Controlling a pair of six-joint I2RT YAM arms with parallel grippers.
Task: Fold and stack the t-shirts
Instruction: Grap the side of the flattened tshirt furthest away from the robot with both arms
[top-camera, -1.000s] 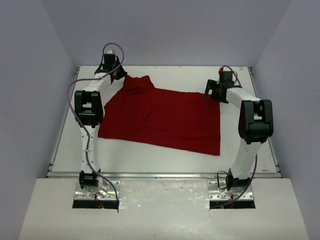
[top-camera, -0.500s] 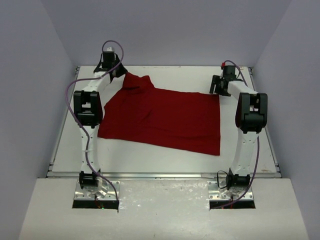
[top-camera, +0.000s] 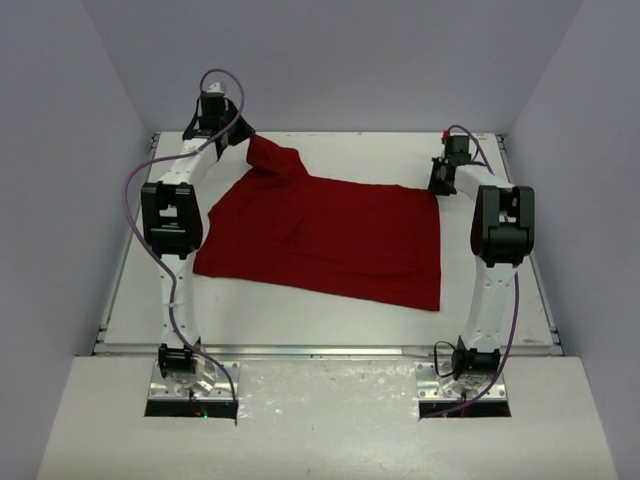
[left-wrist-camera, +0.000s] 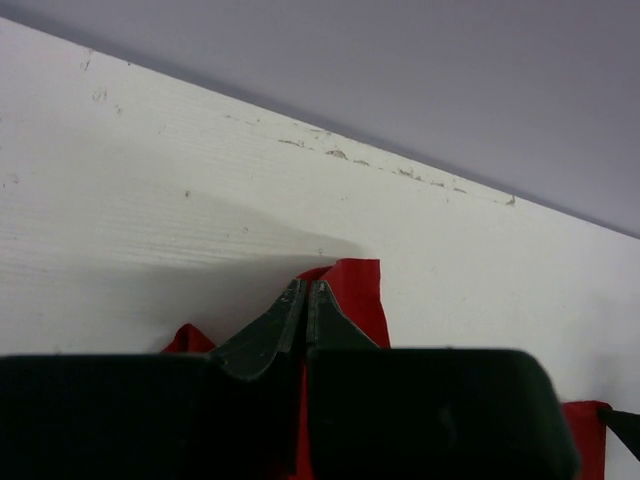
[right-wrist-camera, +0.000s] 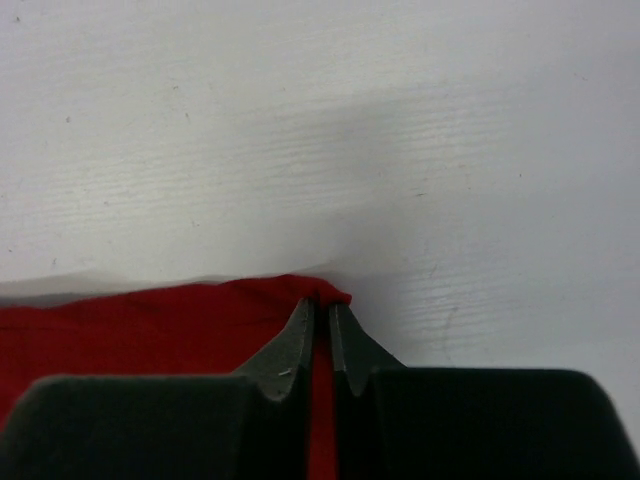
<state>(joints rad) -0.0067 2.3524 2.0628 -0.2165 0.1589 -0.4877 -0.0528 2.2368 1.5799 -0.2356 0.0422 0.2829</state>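
A dark red t-shirt (top-camera: 320, 235) lies spread across the middle of the white table. My left gripper (top-camera: 243, 143) is shut on the t-shirt's far left corner, which is lifted into a small peak; in the left wrist view red cloth (left-wrist-camera: 355, 300) shows between and beside the closed fingers (left-wrist-camera: 268, 330). My right gripper (top-camera: 438, 185) is shut on the far right corner, low at the table. In the right wrist view the cloth edge (right-wrist-camera: 200, 325) bunches at the fingertips (right-wrist-camera: 348, 345), with my right gripper (right-wrist-camera: 322, 308) pinching it.
The table's back edge meets the grey wall (top-camera: 330, 60) just behind both grippers. Grey side walls close in left and right. The table's raised front rim (top-camera: 330, 350) runs ahead of the arm bases.
The right gripper moved back to the t-shirt's far right corner and closed on it. The left gripper lifted its corner slightly up and back.
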